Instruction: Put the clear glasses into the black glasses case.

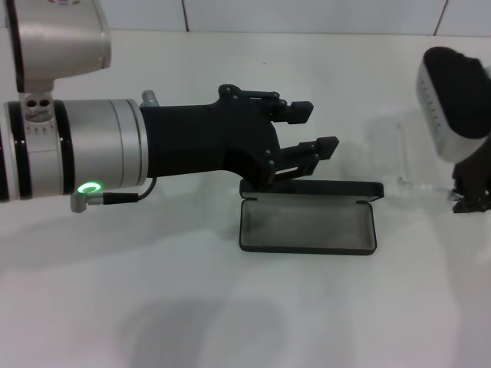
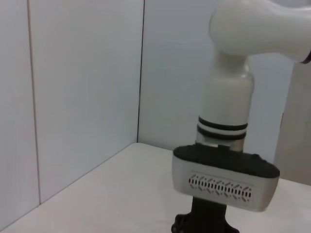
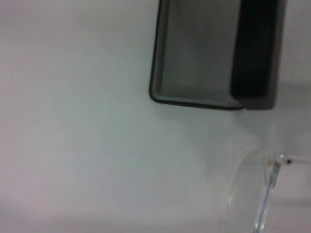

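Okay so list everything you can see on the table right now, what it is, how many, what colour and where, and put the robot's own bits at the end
black glasses case: one, black shell with grey lining, lid open, near the middle of the table, nothing inside it.
clear glasses: one pair, transparent and colourless, on the table to the right of the case, beside the right arm.
table: one, white, under everything.
wall panels: white, behind the table.
left gripper: one, black on a silver arm, fingers apart, reaching in from the left, over the table just behind the case.
right gripper: one, black below a white and black wrist, at the right edge by the glasses.
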Robot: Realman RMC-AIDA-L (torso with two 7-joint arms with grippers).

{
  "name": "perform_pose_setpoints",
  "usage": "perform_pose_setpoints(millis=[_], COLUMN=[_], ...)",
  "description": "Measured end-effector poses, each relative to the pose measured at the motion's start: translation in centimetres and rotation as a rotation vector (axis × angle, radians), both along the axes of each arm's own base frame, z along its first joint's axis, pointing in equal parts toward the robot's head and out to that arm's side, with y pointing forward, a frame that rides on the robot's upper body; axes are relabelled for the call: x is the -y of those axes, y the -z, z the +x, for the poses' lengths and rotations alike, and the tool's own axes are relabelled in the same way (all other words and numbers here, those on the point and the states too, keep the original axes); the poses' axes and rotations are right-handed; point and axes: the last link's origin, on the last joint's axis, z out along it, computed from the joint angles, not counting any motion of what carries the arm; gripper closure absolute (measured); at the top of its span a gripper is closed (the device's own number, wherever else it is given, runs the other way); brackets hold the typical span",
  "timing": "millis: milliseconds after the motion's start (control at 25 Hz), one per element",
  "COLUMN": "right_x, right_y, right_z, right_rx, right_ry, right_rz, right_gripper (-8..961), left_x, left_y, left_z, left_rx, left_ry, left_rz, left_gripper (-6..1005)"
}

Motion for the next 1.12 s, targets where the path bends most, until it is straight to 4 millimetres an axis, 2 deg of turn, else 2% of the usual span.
perform_pose_setpoints(millis=[120, 200, 280, 320, 400, 520, 600, 640, 720, 840, 960, 1120], right_x=[0.1, 0.0, -0.1, -0.1, 0.4, 1.4, 2.9, 3.8, 5.6, 8.2, 9.5, 10.2], right_y=[-0.7, -2.5, -2.7, -3.7, -6.7, -8.2, -9.1, -9.2, -8.9, -7.4, -5.4, -3.5], right_z=[0.3, 0.3, 0.2, 0.2, -0.3, -0.9, -1.4, -1.7, -2.1, -2.7, -3.2, -3.5], right_rx=[-0.011, -0.051, -0.059, -0.088, -0.218, -0.366, -0.525, -0.605, -0.745, -0.92, -1.021, -1.127], right_ry=[-0.008, -0.04, -0.045, -0.06, -0.1, -0.116, -0.126, -0.133, -0.157, -0.204, -0.215, -0.207], right_rz=[0.039, 0.139, 0.157, 0.222, 0.39, 0.45, 0.466, 0.455, 0.406, 0.294, 0.186, 0.095], right_gripper=[820, 834, 834, 834, 833, 833, 833, 833, 833, 833, 833, 833], left_x=[0.0, 0.0, 0.0, 0.0, -0.2, -0.3, -0.2, -0.1, 0.1, 0.6, 1.1, 1.7], left_y=[0.0, 0.0, -0.1, -0.2, -0.6, -1.8, -2.4, -2.7, -3.3, -4.2, -4.9, -5.3], left_z=[0.0, 0.1, 0.2, 0.4, 0.7, 1.0, 1.2, 1.3, 1.6, 2.2, 2.9, 3.5], left_rx=[0.0, 0.001, 0.004, 0.011, 0.037, 0.093, 0.137, 0.162, 0.211, 0.272, 0.333, 0.388], left_ry=[-0.001, 0.003, 0.006, 0.009, 0.011, 0.026, 0.055, 0.074, 0.12, 0.195, 0.266, 0.35], left_rz=[0.0, 0.001, 0.001, 0.003, 0.009, 0.023, 0.026, 0.028, 0.032, 0.043, 0.053, 0.055], left_gripper=[526, 527, 528, 528, 529, 530, 531, 531, 594, 688, 774, 867])
